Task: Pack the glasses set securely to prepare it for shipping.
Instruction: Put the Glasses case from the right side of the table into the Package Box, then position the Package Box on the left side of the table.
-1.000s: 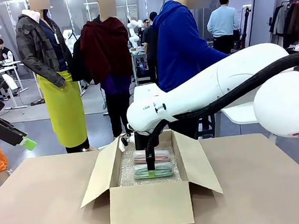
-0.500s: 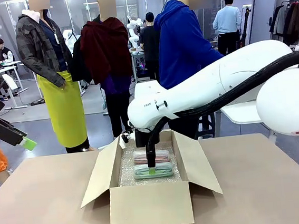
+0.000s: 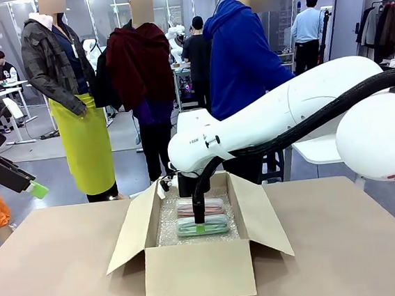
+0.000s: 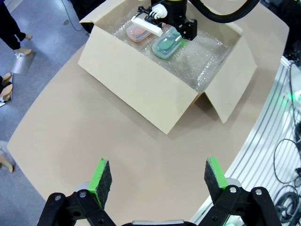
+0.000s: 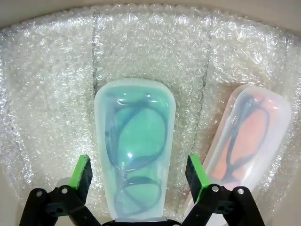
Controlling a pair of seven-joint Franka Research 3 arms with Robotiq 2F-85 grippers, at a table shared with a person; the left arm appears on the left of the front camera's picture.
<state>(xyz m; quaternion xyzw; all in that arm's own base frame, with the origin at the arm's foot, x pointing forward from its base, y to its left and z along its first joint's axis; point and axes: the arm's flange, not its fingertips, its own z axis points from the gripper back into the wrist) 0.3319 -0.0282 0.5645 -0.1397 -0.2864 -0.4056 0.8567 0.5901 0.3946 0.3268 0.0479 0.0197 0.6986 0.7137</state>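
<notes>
The front camera sits low at the near edge of the table (image 3: 56,273) and faces across the box (image 3: 199,270) to the person (image 3: 241,60) behind it. The box stands near, in mid-frame. The left wrist camera hangs high, well apart from the box, looking down past the left end effector (image 4: 155,176) at the box's corner. The right wrist camera is inside the box, close above the green case (image 5: 134,141) and pink case (image 5: 247,136), facing straight down. All three views share both cases in the box.
</notes>
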